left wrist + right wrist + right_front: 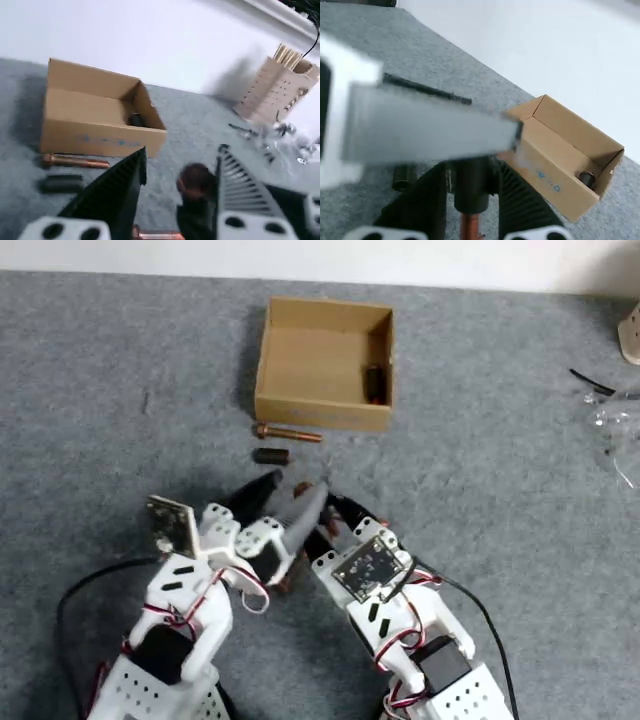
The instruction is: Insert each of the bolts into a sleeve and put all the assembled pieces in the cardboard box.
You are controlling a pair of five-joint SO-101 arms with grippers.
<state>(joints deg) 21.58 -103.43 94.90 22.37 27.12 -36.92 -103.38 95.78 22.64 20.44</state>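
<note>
Assembly step, mid-surface, the two arms nose to nose. Right gripper (472, 172) is clamped across a dark sleeve (471, 192). A copper bolt (469, 226) pokes out of the sleeve's near end, so the pair looks at least partly mated, but I cannot tell how deep the bolt sits. Left gripper (182, 150) is wide open and holds nothing, its jaws standing either side of the bolt's round head at the sleeve's far end.

Elsewhere on the grey surface (500, 490), the cardboard box (322, 416) sits beyond the arms. One dark finished piece (376, 382) lies inside, against the wall on the right arm's side. A second bolt (288, 432) lies just in front of the box, and a spare sleeve (270, 455) is just beside it, nearer the arms.

Judgement on doing this well:
- Seating probably needs confirming. Any push on the bolt should run straight along the sleeve's axis, since a sideways nudge is likely to bind it or twist the sleeve in the clamp.
- The right clamp needs to be firm and square on the sleeve wall. A smooth round part may rotate under load.
- The fingers are crowded here. The left arm should back straight out before the right one swings.
- The path to the box passes over the loose bolt and sleeve. Both will roll if clipped, so lift first.
- Release low inside the box, away from the finished piece.
</note>
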